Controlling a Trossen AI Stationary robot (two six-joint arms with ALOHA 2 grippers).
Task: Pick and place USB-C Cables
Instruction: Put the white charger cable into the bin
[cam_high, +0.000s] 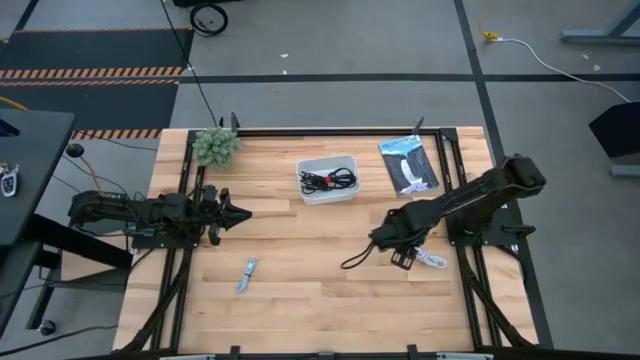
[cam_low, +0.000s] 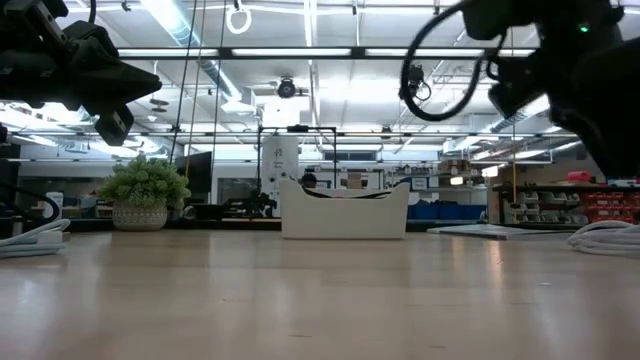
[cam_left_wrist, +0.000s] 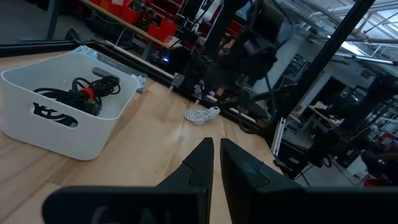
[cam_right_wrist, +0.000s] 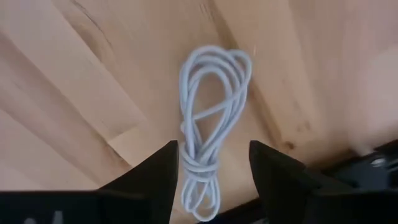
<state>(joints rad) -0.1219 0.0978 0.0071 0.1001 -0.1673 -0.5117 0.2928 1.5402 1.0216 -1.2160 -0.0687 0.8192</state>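
Observation:
A white USB-C cable bundle (cam_right_wrist: 208, 118) lies flat on the wood near the table's right edge, also seen as the white cable (cam_high: 433, 262). My right gripper (cam_right_wrist: 213, 148) hovers over it, open, one finger on either side of its wound end without touching. Black cable coils with a red tie (cam_left_wrist: 87, 93) lie inside the white tray (cam_high: 327, 195); I cannot tell whether they are one bundle or two. My left gripper (cam_high: 238, 212) waits shut at the table's left, pointing toward the tray.
A flat black-and-blue packet (cam_high: 408, 165) lies at the far right, and a small potted plant (cam_high: 215, 147) stands at the far left. A small silver-blue object (cam_high: 247, 275) lies on the near wood. A black cord loop (cam_high: 358, 258) hangs from my right arm.

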